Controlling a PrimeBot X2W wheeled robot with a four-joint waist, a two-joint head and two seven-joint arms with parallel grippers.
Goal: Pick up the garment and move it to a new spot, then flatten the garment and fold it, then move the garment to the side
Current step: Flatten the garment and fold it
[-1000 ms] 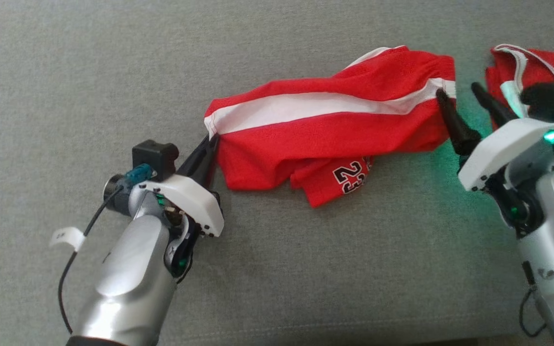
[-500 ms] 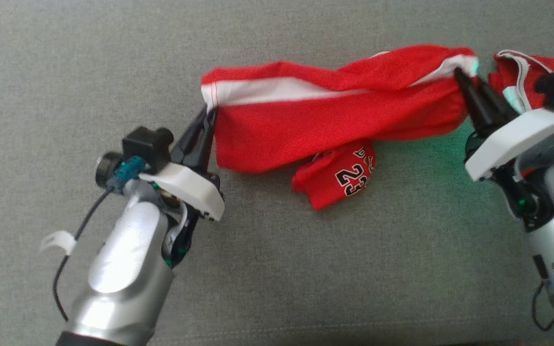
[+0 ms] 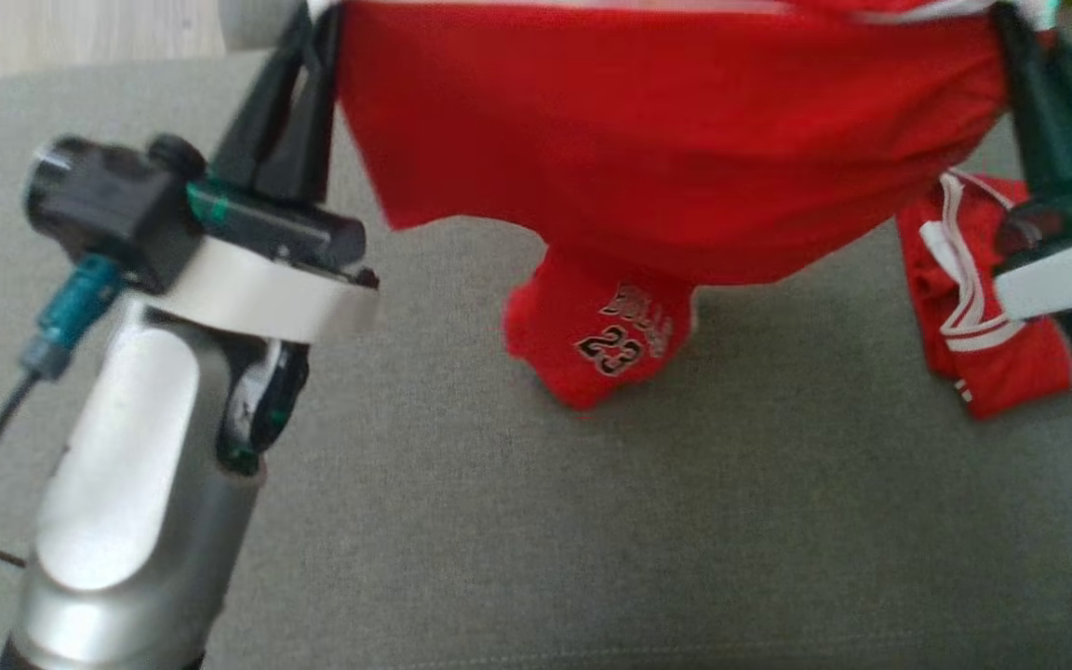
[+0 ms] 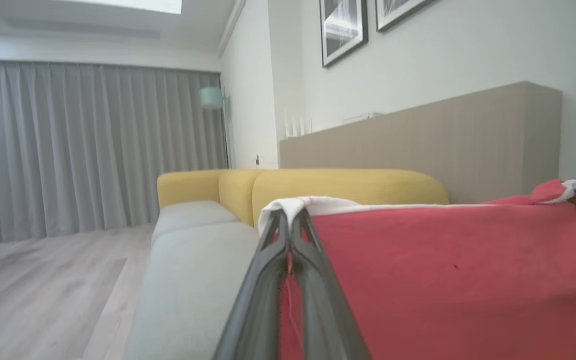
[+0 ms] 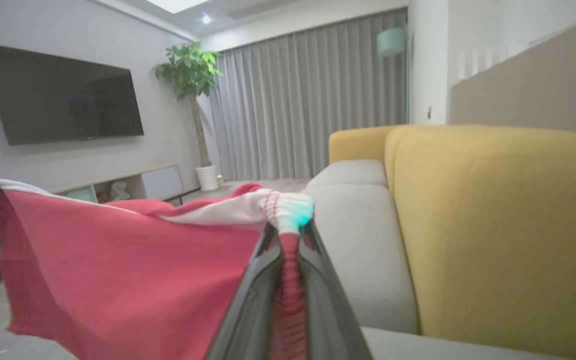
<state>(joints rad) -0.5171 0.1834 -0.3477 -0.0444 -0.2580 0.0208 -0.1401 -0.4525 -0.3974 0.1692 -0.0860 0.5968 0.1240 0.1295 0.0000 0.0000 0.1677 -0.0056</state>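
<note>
Holding the red garment [image 3: 666,158] up off the grey sofa seat [image 3: 592,540], spread wide between the two arms with its white-banded edge on top. Letting one leg [image 3: 606,340], printed with 23, sag from the lower middle toward the cushion; cannot tell whether touching or just above.

Pinching the upper left corner with the left gripper [image 3: 313,37], dark fingers [image 4: 263,285] pressed together on the white hem. In the left wrist view, red cloth running off to the right from that grip.

Pinching the opposite upper corner with the right gripper [image 3: 1011,37], likewise clamped tight on a bunched white-and-red edge. In the right wrist view, cloth falling away to the left.

Below the right arm, lying crumpled on the seat: a second red garment [image 3: 973,316] with white trim, apart from the hanging one.

Further out: a yellow backrest [image 4: 348,185] behind the seat, grey curtains [image 4: 93,150] across the far wall, framed pictures [image 4: 343,30] high up, pale wood floor [image 3: 80,37] past the cushion's edge, a dark television [image 5: 63,100] and a potted plant [image 5: 190,75] beside the curtains.
</note>
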